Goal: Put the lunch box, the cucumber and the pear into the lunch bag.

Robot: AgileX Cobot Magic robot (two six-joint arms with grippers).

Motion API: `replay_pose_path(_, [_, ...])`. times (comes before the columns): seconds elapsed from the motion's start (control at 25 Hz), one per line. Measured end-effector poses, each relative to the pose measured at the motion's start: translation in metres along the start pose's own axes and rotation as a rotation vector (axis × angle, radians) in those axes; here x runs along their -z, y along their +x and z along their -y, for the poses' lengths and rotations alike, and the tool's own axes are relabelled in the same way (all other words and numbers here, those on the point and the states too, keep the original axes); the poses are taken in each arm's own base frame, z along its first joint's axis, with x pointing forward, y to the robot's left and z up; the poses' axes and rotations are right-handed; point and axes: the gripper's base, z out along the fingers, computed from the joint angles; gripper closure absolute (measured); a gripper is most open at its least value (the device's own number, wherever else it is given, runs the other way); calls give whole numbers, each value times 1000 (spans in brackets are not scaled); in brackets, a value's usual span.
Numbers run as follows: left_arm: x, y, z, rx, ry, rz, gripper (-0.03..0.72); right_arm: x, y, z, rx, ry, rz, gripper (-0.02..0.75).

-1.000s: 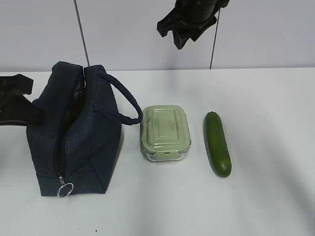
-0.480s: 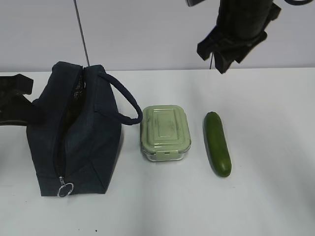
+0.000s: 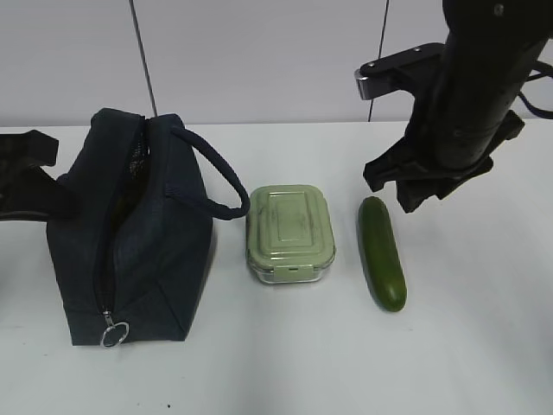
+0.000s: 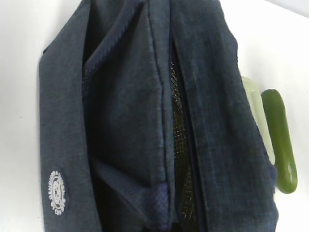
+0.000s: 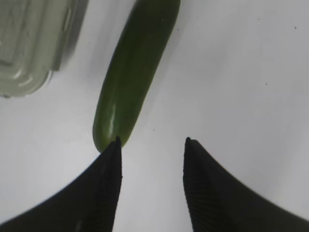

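The navy lunch bag (image 3: 130, 233) stands at the left with its top zipper open. My left gripper (image 3: 26, 177) is at the bag's left side, shut on a strap of its fabric; the left wrist view shows mostly the bag (image 4: 125, 121), not the fingers. The lunch box (image 3: 291, 232) lies right of the bag, and the cucumber (image 3: 382, 252) lies right of that. My right gripper (image 3: 415, 192) hangs open over the cucumber's far end. In the right wrist view this gripper (image 5: 152, 140) holds nothing, its left fingertip by the tip of the cucumber (image 5: 135, 67). The pear is hidden.
The bag's loop handle (image 3: 220, 186) arches toward the lunch box. A silver zipper pull (image 3: 113, 331) hangs at the bag's near end. The white table (image 3: 484, 328) runs back to a grey wall. The lunch box corner (image 5: 34, 43) lies left of the cucumber.
My right arm has swung right and come down, from high above the lunch box to just over the cucumber's far end. The bag, the lunch box, the cucumber and my left gripper have not moved.
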Motion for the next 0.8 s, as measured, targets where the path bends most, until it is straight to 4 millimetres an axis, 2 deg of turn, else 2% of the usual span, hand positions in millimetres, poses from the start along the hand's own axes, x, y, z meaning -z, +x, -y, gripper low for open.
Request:
replay_pose_path(0.24, [0,0,0,0,0,0,701,-27,-15,-7,-55,-24,76,399])
replay_pose_path(0.56, [0,0,0,0,0,0,701,-70,-21,-14,-35,-9,22,395])
replay_pose_path(0.64, [0,0,0,0,0,0,701,-76,-25,-16,-34,-7,14,359])
replay_pose_path(0.8, [0,0,0,0,0,0,701,-86,-34,-17,-34,0,17,215])
